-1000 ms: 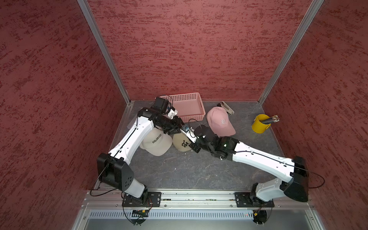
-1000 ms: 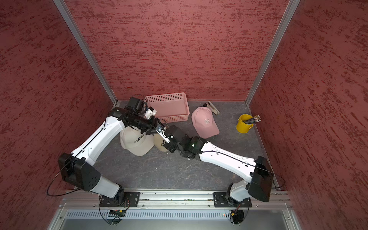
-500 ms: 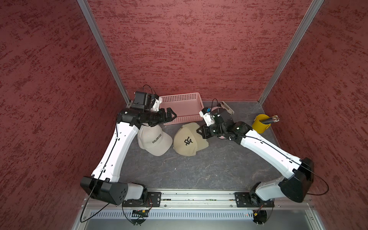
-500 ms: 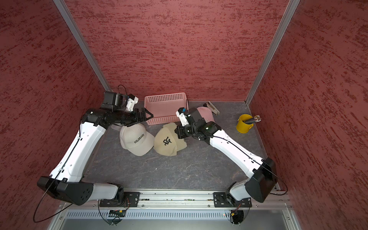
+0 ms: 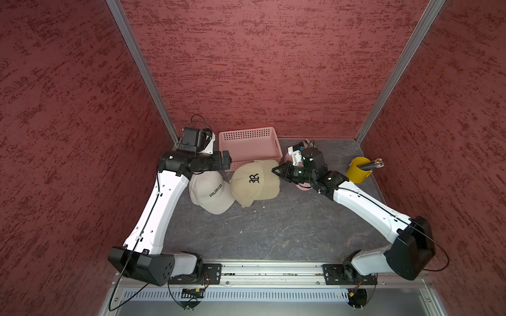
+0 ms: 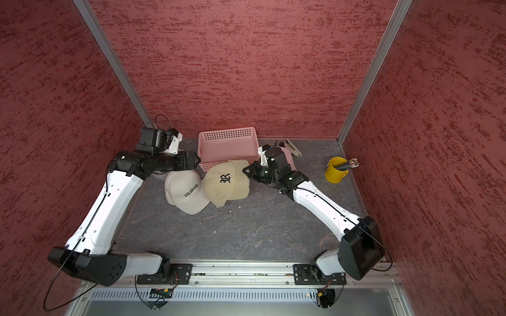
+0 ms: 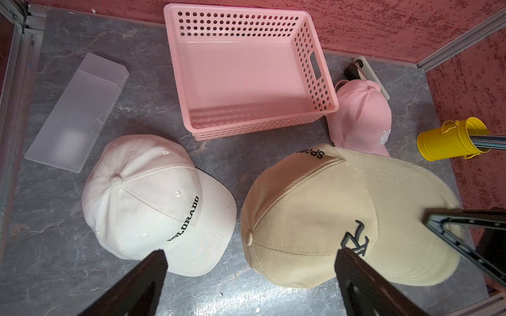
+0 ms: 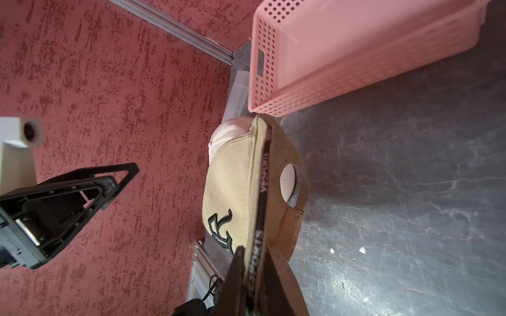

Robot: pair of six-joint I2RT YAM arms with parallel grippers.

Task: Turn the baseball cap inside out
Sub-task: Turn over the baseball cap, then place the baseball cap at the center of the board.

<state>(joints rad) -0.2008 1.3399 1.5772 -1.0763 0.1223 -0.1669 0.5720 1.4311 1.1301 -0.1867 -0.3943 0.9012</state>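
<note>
Right gripper (image 5: 277,171) is clenched on the front rim of the tan cap (image 5: 254,182), pinching the printed sweatband. We read that as anchoring the rim so the crown can be pushed through.

Left gripper (image 5: 226,161) is released with jaws wide, holding nothing. It hangs above the white cap (image 5: 209,193), just in front of the pink basket (image 5: 247,131). It's probably staged to take the opposite rim or poke the crown.

There are 3 caps, 2 of them on the table. The tan cap is held up between the white cap and the right arm, crown out and logo up, so it isn't inverted yet.

View diffs:
- Right wrist shows the pinch on the band (image 8: 258,235) and the strap opening (image 8: 287,183). In both top views the gripper hides that contact.
- Left wrist shows most of the pink cap (image 7: 361,115) and a clear box (image 7: 76,109) in full. From above, the arms mostly cover them.
- The brim is clear of the table.
</note>
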